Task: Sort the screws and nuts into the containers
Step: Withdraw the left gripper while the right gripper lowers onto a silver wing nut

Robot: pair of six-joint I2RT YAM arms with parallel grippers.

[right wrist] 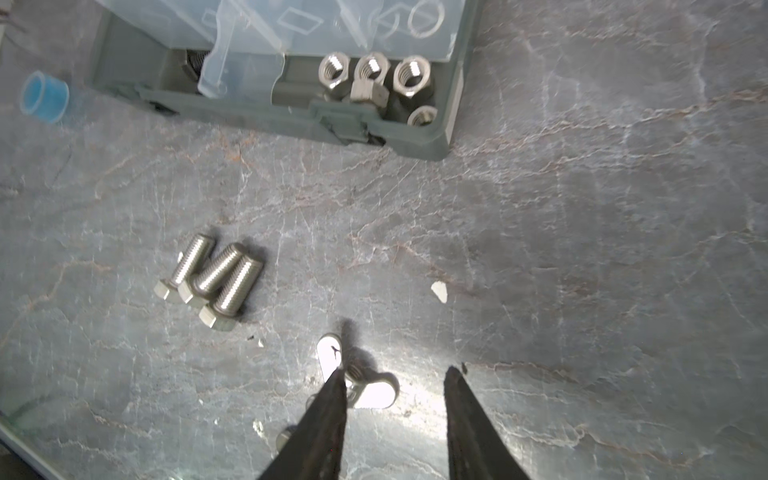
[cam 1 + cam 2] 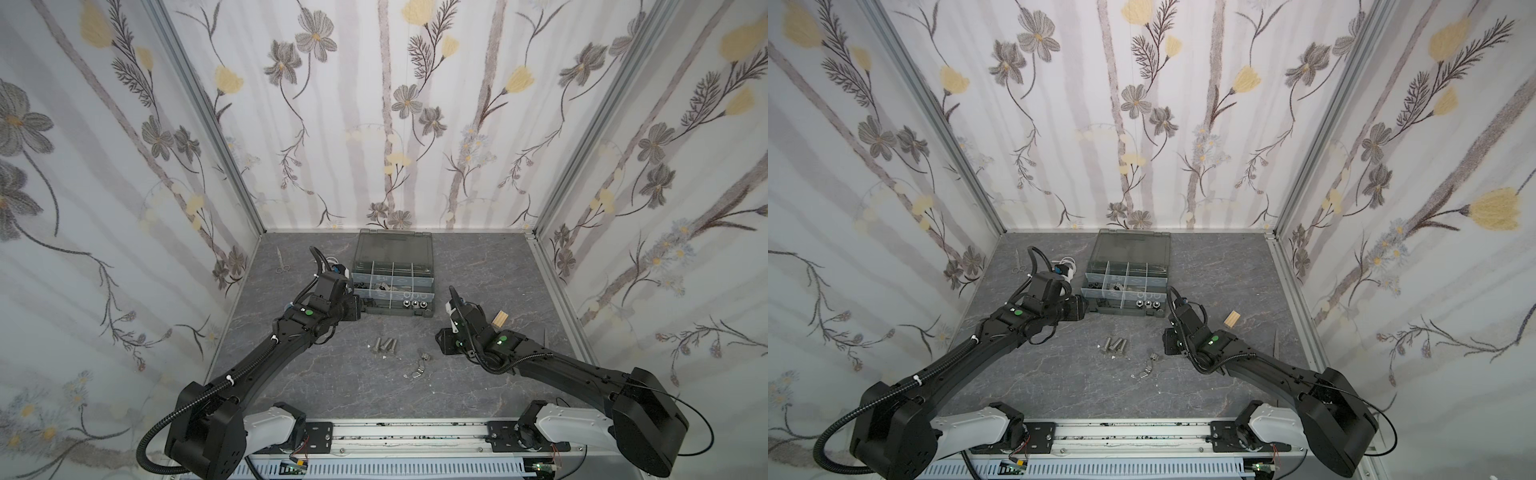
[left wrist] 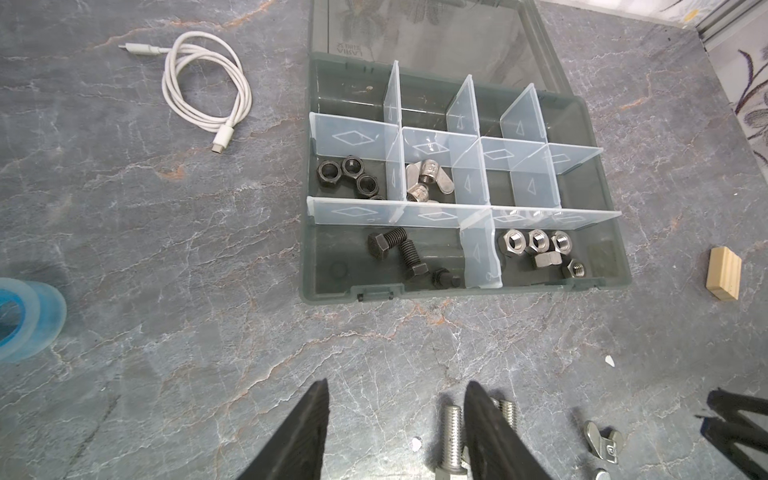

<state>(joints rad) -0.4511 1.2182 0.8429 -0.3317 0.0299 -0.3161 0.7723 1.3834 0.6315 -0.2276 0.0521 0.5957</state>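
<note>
The grey case (image 3: 436, 296) lies open, its containers split by pale dividers. Black screws (image 3: 399, 253) sit in the front left one and silver hex nuts (image 3: 538, 247) in the front right. Behind them are black nuts (image 3: 349, 176) and wing nuts (image 3: 428, 178). Three silver screws (image 2: 384, 345) lie together on the table in front of the case, with loose wing nuts (image 2: 423, 356) to their right. My left gripper (image 3: 397, 386) is open and empty, with a silver screw (image 3: 451, 436) beside one finger. My right gripper (image 1: 397, 370) is open, with a wing nut (image 1: 374, 388) just outside one finger.
A white cable (image 3: 203, 91) and a blue tape roll (image 3: 25, 320) lie left of the case. A wooden block (image 2: 500, 320) sits to its right. Scissors (image 2: 281, 262) lie at the back left. The case's lid (image 2: 392, 245) lies flat behind it. Walls close three sides.
</note>
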